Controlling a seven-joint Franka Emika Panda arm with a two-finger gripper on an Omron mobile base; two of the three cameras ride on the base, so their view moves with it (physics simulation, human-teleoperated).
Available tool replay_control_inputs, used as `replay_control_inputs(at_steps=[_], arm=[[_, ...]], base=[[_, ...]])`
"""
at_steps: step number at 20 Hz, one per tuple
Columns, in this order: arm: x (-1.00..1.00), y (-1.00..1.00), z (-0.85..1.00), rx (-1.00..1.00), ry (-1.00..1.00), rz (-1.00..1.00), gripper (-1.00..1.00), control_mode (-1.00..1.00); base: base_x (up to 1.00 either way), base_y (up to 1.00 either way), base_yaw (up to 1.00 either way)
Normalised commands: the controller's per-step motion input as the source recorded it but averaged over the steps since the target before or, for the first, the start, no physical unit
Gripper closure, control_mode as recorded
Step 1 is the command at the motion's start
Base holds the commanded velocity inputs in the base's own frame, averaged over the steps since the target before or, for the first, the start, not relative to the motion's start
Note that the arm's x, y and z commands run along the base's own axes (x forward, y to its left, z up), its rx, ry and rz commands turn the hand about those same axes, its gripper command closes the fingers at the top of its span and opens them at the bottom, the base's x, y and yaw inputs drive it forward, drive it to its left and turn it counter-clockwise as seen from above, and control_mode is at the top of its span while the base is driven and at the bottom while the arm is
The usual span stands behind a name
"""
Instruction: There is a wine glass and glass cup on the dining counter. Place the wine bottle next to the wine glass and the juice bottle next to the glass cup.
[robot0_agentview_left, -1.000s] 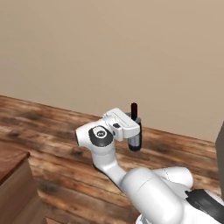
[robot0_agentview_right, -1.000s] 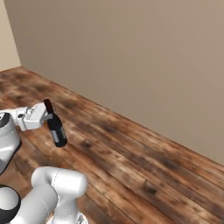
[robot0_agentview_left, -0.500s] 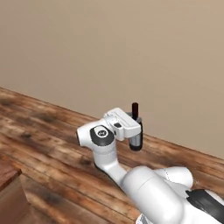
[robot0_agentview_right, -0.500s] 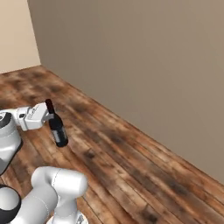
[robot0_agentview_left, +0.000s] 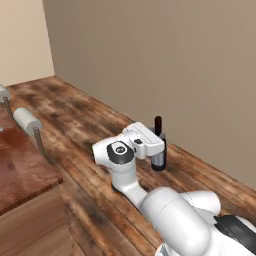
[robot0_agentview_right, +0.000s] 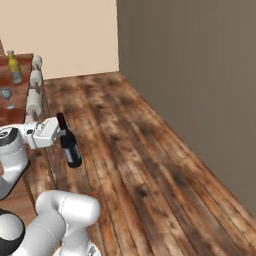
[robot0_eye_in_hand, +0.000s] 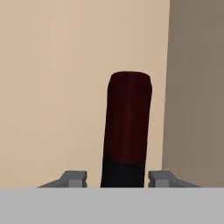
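Observation:
My gripper (robot0_agentview_right: 61, 136) is shut on the wine bottle (robot0_agentview_right: 70, 146), a slim dark bottle with a red top, and holds it upright in the air above the wooden floor. From the other side the wine bottle (robot0_agentview_left: 159, 150) stands up behind the white hand of the gripper (robot0_agentview_left: 156, 146). In the hand view the bottle's red top (robot0_eye_in_hand: 127, 118) rises between the two fingertips (robot0_eye_in_hand: 74, 178). Far to the left lies the dining counter (robot0_agentview_right: 22, 102); on it stand the yellow juice bottle (robot0_agentview_right: 14, 66) and the wine glass (robot0_agentview_right: 6, 96). The glass cup stands just in front of the juice bottle.
White round stools (robot0_agentview_right: 34, 100) on thin posts line the counter's edge, one close to my arm (robot0_agentview_left: 27, 120). The counter's corner (robot0_agentview_left: 22, 167) juts in at the left. A grey-brown wall (robot0_agentview_right: 200, 75) runs along the right, with bare wood floor (robot0_agentview_right: 140, 150) between.
Both base views have swung round with the base: the room corner, the counter and the stools have come into sight. The wine bottle stays upright in my shut gripper.

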Motion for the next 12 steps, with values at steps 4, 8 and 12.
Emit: replay_control_inputs(at_steps=[4, 8, 12], arm=[[0.00, 0.00, 0.00, 0.00, 0.00, 0.00, 1.00, 1.00], [0.00, 0.00, 0.00, 0.00, 0.00, 0.00, 1.00, 1.00], [0.00, 0.00, 0.00, 0.00, 0.00, 0.00, 1.00, 1.00]], base=[[0.50, -0.01, 0.71], [0.56, -0.05, 0.62], [0.61, -0.05, 0.57]])
